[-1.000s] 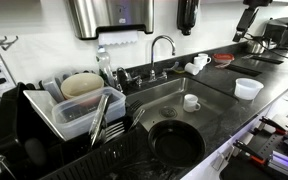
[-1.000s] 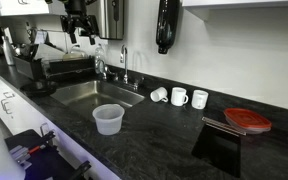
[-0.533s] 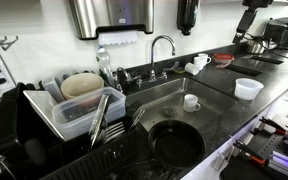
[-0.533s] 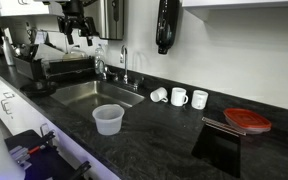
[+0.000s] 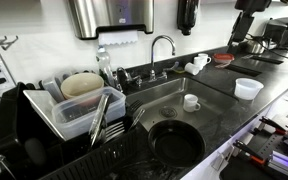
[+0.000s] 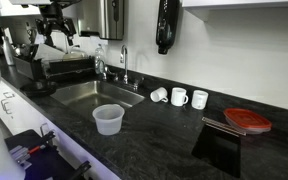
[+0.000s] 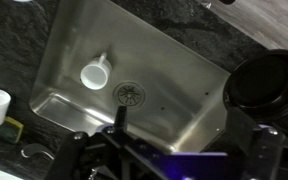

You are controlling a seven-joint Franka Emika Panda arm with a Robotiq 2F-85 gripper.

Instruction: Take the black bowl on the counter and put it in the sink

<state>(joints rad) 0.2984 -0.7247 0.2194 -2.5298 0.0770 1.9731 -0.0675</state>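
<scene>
The black bowl [image 5: 176, 142] sits on the dark counter [image 5: 229, 115] by the front edge, next to the steel sink [image 5: 164, 95]. In the wrist view it lies at the right [image 7: 269, 80], beside the sink [image 7: 174, 70]. A white cup [image 5: 191, 102] lies in the basin near the drain; it also shows in the wrist view [image 7: 94, 75]. My gripper [image 6: 55, 36] hangs high above the sink area, open and empty. In the wrist view my gripper [image 7: 182, 130] shows dark fingers spread over the basin. It is cut off at the top in an exterior view [image 5: 250, 5].
A grey dish tub [image 5: 59, 112] with a beige bowl [image 5: 81, 84] stands beside the sink. The chrome faucet [image 5: 162, 45] rises behind the basin. A white round tub [image 6: 108, 119] stands on the counter. White mugs [image 6: 179, 96] and a red-lidded container [image 6: 247, 120] sit by the wall.
My gripper has moved sideways along the counter toward the dish rack side, staying high. The bowl and cup have not moved.
</scene>
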